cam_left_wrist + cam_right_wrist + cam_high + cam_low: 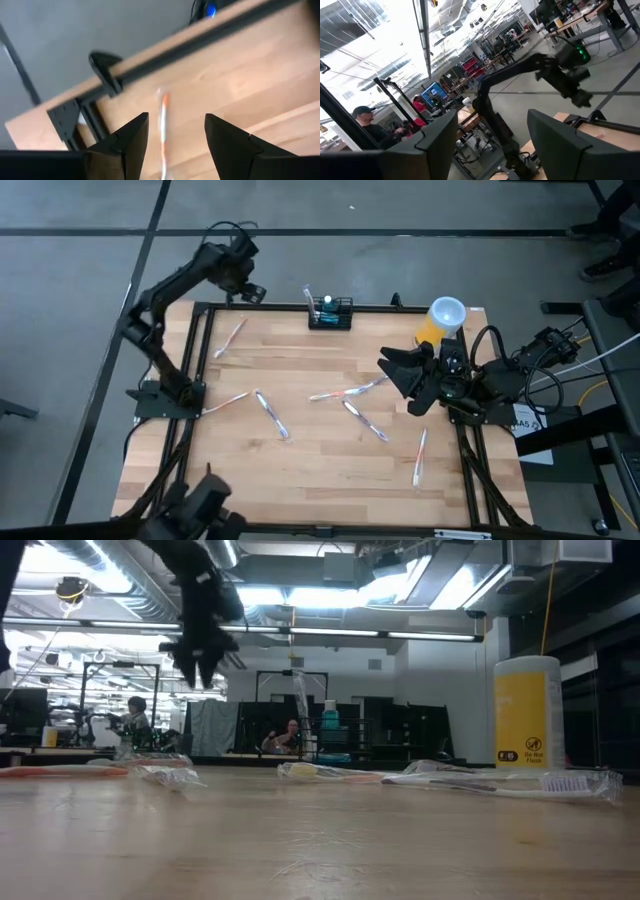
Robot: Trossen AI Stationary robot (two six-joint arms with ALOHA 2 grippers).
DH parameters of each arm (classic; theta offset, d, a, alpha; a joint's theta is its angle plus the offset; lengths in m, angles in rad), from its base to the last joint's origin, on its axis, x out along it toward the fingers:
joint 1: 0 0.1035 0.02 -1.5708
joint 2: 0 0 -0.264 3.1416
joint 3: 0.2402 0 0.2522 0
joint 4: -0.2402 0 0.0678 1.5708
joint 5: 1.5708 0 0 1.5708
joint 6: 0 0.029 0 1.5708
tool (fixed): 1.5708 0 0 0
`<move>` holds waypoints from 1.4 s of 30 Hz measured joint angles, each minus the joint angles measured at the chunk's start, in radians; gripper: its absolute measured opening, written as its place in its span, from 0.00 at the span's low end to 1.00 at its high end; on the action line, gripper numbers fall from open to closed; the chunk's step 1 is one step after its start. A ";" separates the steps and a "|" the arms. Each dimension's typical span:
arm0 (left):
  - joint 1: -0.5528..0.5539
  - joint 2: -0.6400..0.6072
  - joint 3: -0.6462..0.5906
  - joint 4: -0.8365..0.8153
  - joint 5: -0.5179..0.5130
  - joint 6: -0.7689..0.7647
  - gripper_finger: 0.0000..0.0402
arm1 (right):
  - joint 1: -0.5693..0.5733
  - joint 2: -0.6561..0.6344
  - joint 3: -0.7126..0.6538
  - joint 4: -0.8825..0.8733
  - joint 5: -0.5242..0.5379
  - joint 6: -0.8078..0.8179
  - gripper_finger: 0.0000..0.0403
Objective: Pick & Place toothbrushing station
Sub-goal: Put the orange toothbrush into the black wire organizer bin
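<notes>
High view: we count seven wrapped toothbrushes [270,413] on the desk [320,470], one toothbrushing station [331,313] at its far edge, one yellow cup [440,322]; left hand [248,292] and right hand [400,370] spread, empty.

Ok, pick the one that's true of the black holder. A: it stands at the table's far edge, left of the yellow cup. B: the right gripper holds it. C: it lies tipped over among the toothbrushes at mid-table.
A: the holder stands upright at the far edge, left of the cup, no gripper on it.
</notes>
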 joint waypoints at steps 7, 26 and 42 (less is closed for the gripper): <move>-0.016 0.129 -0.097 -0.003 -0.001 0.000 0.47 | 0.000 0.000 0.000 0.000 0.000 -0.007 0.60; 0.007 0.163 -0.313 0.169 -0.024 -0.027 0.46 | 0.046 0.000 0.000 0.004 0.059 0.005 0.60; 0.096 0.162 -0.411 0.202 0.106 -0.045 0.06 | 0.059 0.004 0.000 0.030 0.061 -0.003 0.60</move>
